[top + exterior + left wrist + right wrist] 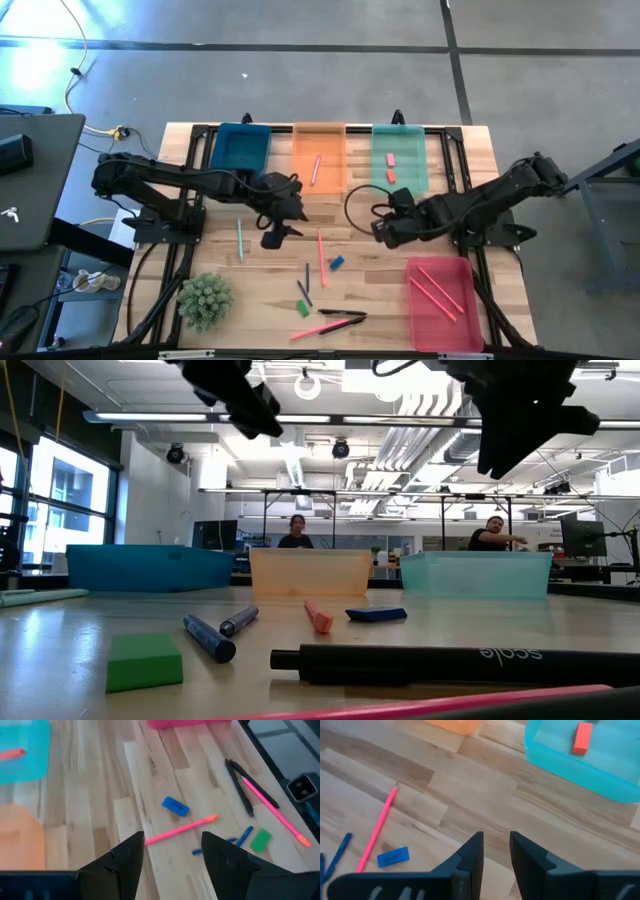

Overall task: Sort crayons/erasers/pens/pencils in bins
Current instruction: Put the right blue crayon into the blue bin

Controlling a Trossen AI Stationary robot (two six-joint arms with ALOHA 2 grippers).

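Left gripper (pixel 272 238): we see it above the bare table, fingers apart, empty.
Bins: blue (pixel 240 147), orange (pixel 319 155), green (pixel 400 157) along the far edge; red-pink (pixel 440 290) near right.
Erasers: green block (pixel 302 308) and blue block (pixel 336 263) on the table; two red-orange ones (pixel 391 166) in the green bin.
Right gripper (pixel 382 232): we find it beside the green bin, fingers slightly parted, empty.

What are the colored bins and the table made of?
The bins, like the orange bin, look like see-through, slightly glossy plastic: the table shows faintly through them. The table looks like smooth pale wood, with visible planks and grain.
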